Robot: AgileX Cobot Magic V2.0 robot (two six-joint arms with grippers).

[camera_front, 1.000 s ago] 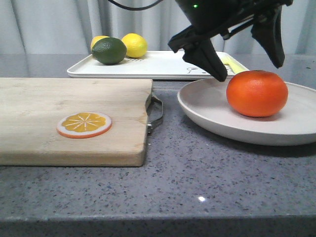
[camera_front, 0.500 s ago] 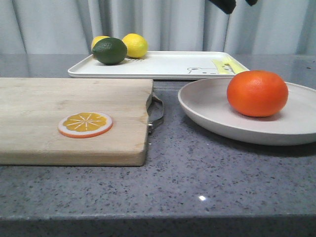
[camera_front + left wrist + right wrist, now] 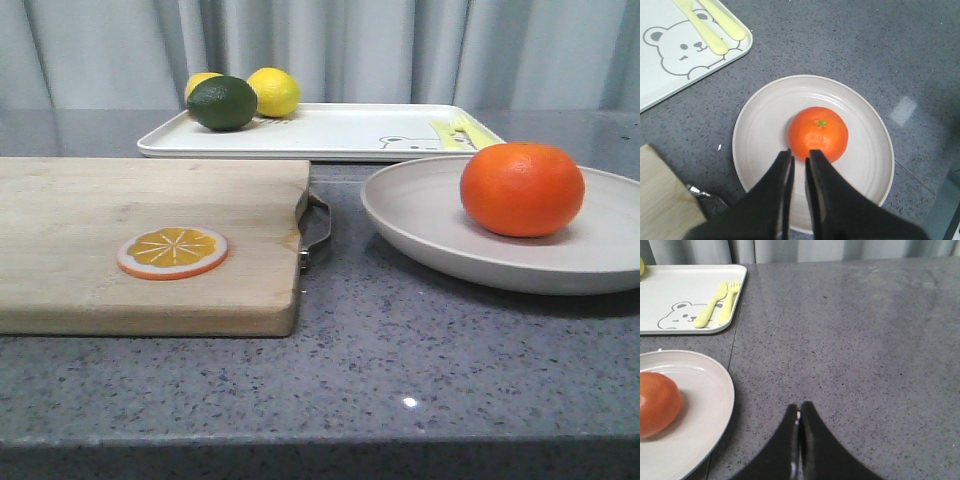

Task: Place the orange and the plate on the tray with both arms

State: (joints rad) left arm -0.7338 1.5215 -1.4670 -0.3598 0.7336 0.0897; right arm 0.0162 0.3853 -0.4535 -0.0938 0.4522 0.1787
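Note:
The orange sits on the beige plate at the right of the counter. The white tray with the bear drawing lies behind them. Neither gripper shows in the front view. In the left wrist view, my left gripper hangs high above the plate and the orange, empty, its jaws nearly shut with a thin gap. In the right wrist view, my right gripper is shut and empty over bare counter, to the right of the plate and the orange.
A wooden cutting board with a metal handle holds an orange slice at the left. A lime and two lemons sit on the tray's left end. Yellow-green utensils lie on its right end.
The left gripper, open beside the orange one second ago, has risen out of the front view and narrowed its jaws. The orange and plate have not moved.

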